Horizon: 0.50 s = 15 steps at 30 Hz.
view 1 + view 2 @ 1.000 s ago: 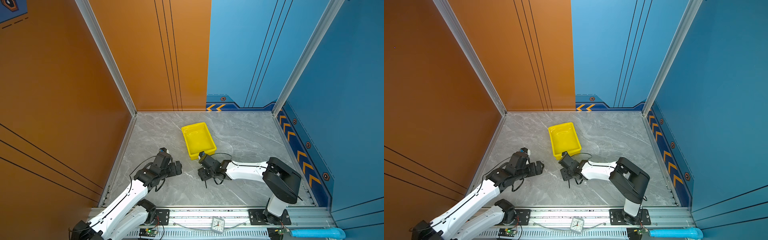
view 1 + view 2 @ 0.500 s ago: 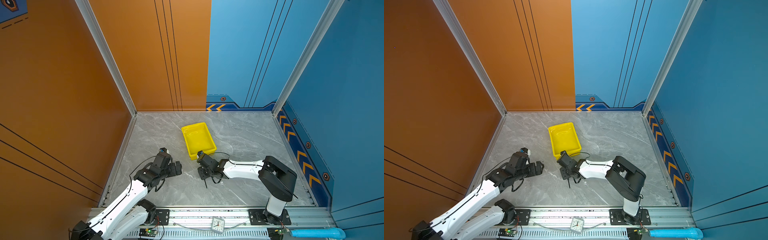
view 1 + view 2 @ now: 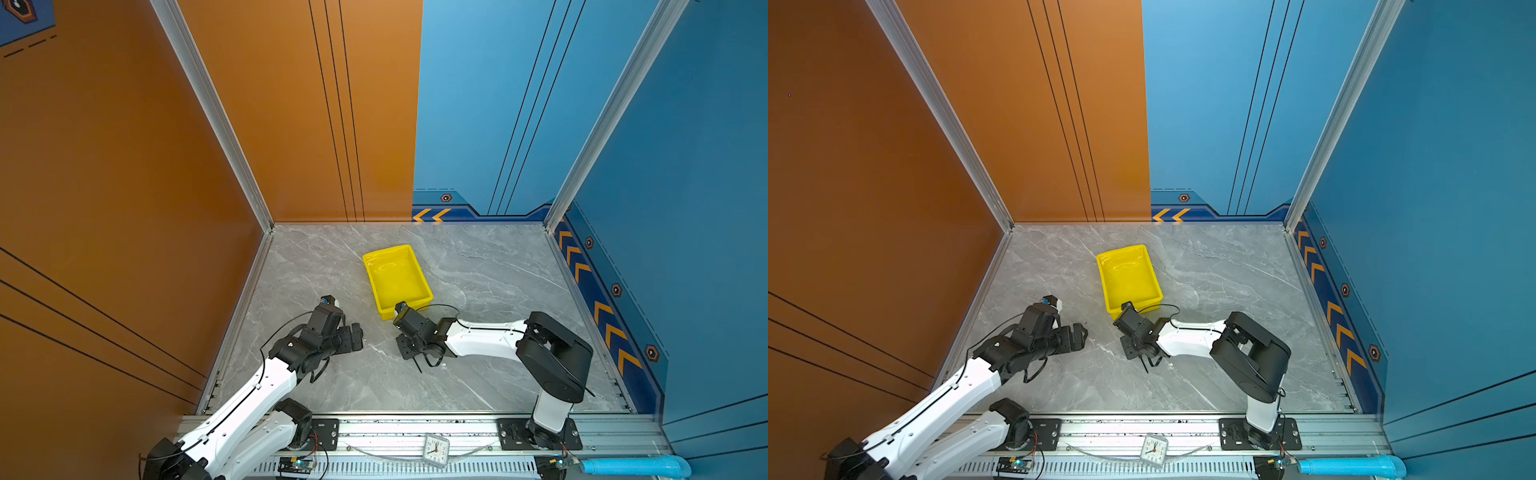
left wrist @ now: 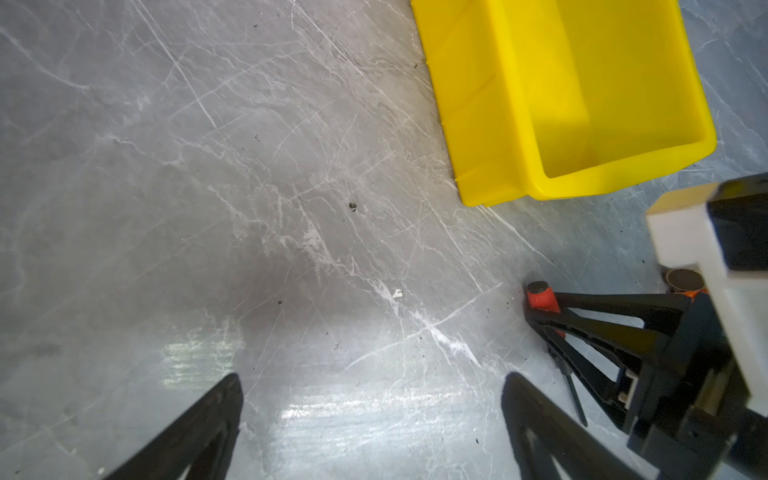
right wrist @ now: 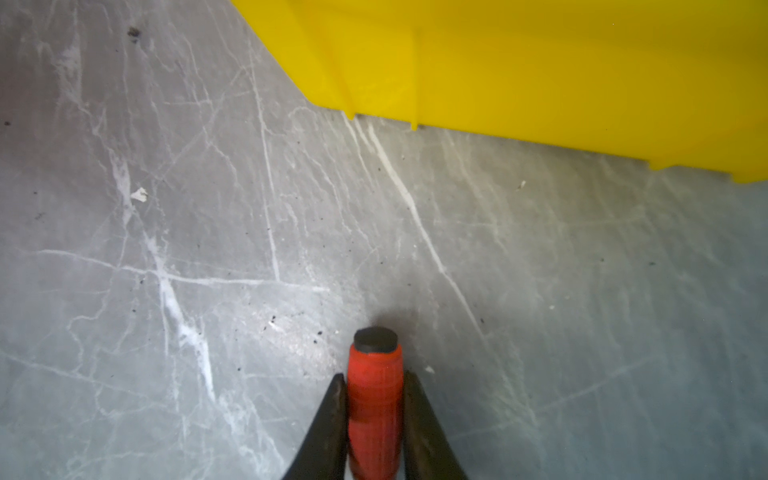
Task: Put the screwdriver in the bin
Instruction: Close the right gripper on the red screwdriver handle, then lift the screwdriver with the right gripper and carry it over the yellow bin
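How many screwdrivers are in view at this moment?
1: the screwdriver, gripped at its orange-red handle by the right gripper, just outside the bin. No screwdriver shows inside the bin.

The bin [image 3: 395, 274] is shining in plain, glossy bright yellow. The screwdriver [image 5: 375, 395] is showing an orange-red handle with a black end cap, and its thin shaft is looking black. The table [image 3: 490, 266] is appearing grey like marble, with white veins and small dark specks. The orange wall [image 3: 291, 124] is carrying thin black lines, and the blue wall [image 3: 469, 104] too. A dark blue strip [image 3: 602, 316] is wearing orange chevrons. The left arm [image 3: 257, 390] and the right arm [image 3: 486, 340] are showing white links with black joints. The clock [image 3: 435, 451] is looking white, the pipe [image 3: 636, 465] light blue.
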Each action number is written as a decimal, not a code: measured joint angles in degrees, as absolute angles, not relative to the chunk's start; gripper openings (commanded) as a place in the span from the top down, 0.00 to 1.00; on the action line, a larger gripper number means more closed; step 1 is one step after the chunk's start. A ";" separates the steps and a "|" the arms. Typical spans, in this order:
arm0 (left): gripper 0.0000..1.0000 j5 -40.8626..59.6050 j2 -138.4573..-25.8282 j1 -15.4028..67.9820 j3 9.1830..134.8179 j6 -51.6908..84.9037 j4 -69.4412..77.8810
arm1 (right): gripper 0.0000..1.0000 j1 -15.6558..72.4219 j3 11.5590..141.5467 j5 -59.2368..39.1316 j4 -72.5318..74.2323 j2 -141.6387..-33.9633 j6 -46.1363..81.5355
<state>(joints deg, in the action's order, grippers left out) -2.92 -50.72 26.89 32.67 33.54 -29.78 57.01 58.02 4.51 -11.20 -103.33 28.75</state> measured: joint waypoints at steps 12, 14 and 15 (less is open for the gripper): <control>0.02 -2.90 -51.66 26.70 32.71 30.57 -28.69 | 1.00 57.43 59.72 4.67 -16.27 -102.13 27.97; 0.02 -2.90 -51.81 26.33 32.93 29.93 -28.47 | 1.00 57.45 60.88 4.64 -17.65 -101.30 27.35; 0.02 -2.90 -52.03 26.15 33.21 29.69 -28.47 | 1.00 57.45 61.69 4.67 -18.35 -100.71 27.00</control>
